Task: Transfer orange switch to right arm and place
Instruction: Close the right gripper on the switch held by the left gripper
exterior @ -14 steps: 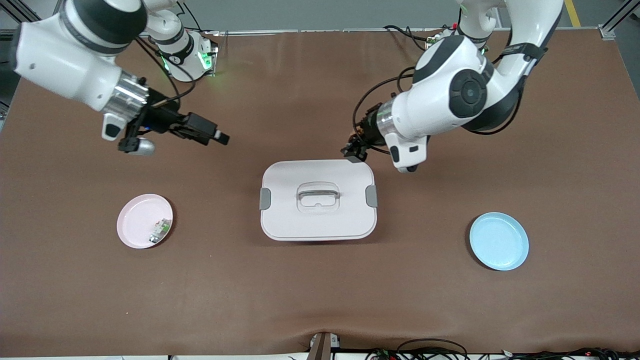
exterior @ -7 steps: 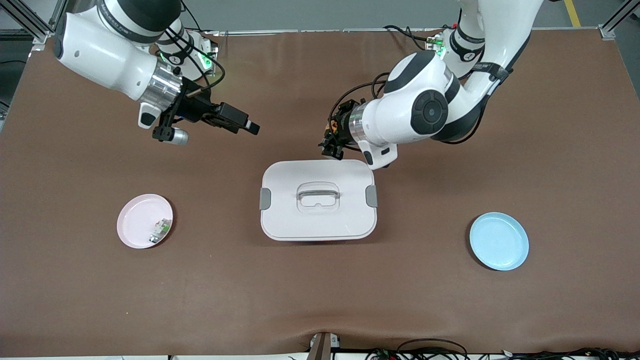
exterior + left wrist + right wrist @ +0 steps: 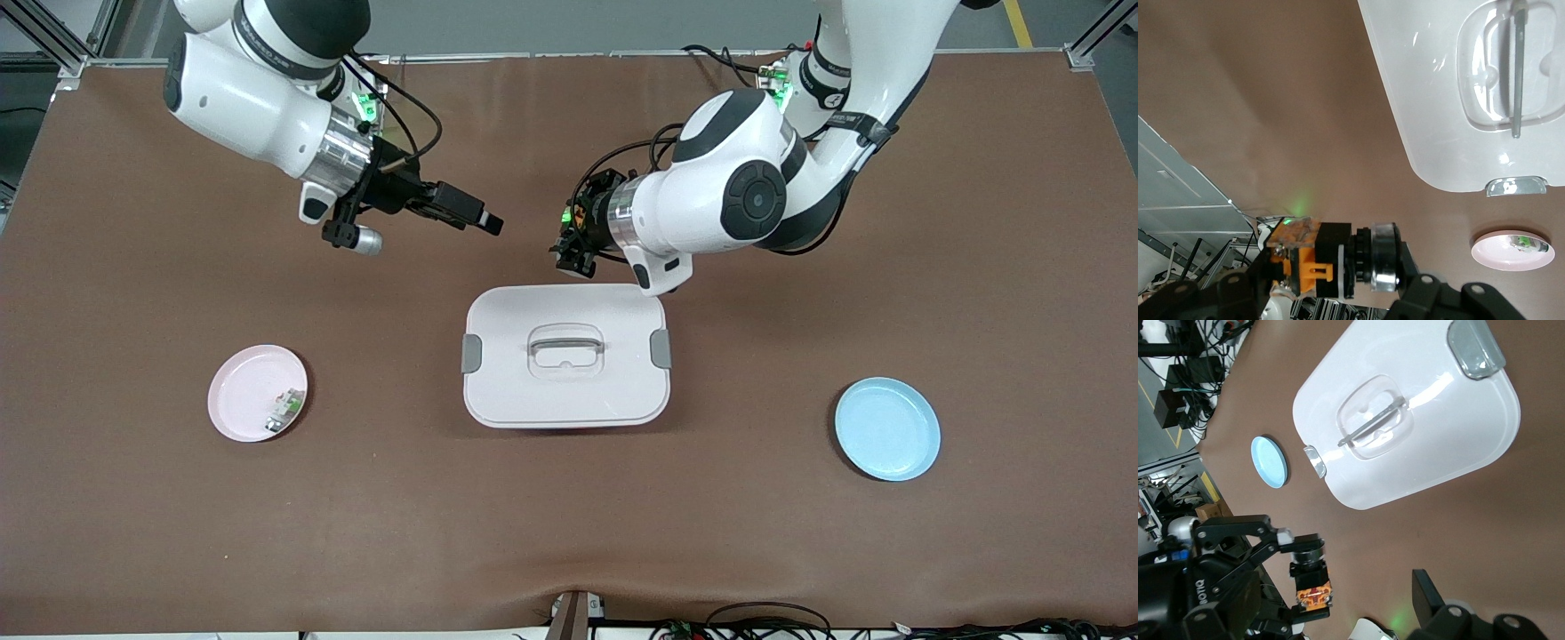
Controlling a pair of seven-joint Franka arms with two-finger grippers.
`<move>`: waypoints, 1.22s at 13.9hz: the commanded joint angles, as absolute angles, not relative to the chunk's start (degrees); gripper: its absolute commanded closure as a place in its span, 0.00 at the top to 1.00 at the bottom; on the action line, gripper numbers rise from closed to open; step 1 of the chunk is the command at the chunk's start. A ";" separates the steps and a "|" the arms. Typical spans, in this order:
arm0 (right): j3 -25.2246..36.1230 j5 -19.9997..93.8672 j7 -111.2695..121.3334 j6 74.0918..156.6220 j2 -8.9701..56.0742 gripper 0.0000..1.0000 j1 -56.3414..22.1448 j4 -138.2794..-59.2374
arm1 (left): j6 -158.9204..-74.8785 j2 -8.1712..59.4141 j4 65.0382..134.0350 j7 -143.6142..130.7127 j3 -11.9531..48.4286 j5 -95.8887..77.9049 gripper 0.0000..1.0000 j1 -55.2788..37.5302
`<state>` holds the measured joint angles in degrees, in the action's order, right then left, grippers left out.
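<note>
The orange switch (image 3: 576, 229), a black stubby body with orange marks and a silver ring, is gripped in my left gripper (image 3: 573, 249). They hang over the mat beside the edge of the white box that faces the arm bases. In the left wrist view the switch (image 3: 1331, 260) lies lengthwise between the dark fingers (image 3: 1421, 293). My right gripper (image 3: 487, 222) is open and empty, over the mat a short way from the switch toward the right arm's end. In the right wrist view the switch (image 3: 1310, 579) shows in the left gripper, apart from one of my own fingers (image 3: 1429, 595).
A white lidded box (image 3: 498, 391) with a handle sits mid-table. A pink plate (image 3: 240, 387) holding a small green-and-white part (image 3: 283, 411) lies toward the right arm's end. A blue plate (image 3: 886, 428) lies toward the left arm's end.
Both arms have closed in on each other over the middle of the table. The left gripper carried the switch away from the box's corner toward the right gripper.
</note>
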<state>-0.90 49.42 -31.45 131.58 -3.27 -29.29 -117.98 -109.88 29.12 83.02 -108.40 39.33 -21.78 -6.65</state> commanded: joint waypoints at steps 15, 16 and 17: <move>-0.35 57.13 -32.43 140.97 -0.80 1.00 -39.81 -119.09 | -111.88 29.88 82.09 -105.73 39.46 -25.58 0.00 -7.21; -0.35 57.13 -32.43 141.59 -0.27 1.00 -40.08 -118.57 | -111.88 29.88 82.09 -105.73 39.46 -25.58 0.00 -7.29; -0.26 57.13 -32.43 141.59 0.43 1.00 -40.08 -117.87 | -111.88 29.88 82.09 -105.73 39.46 -25.58 0.00 -7.29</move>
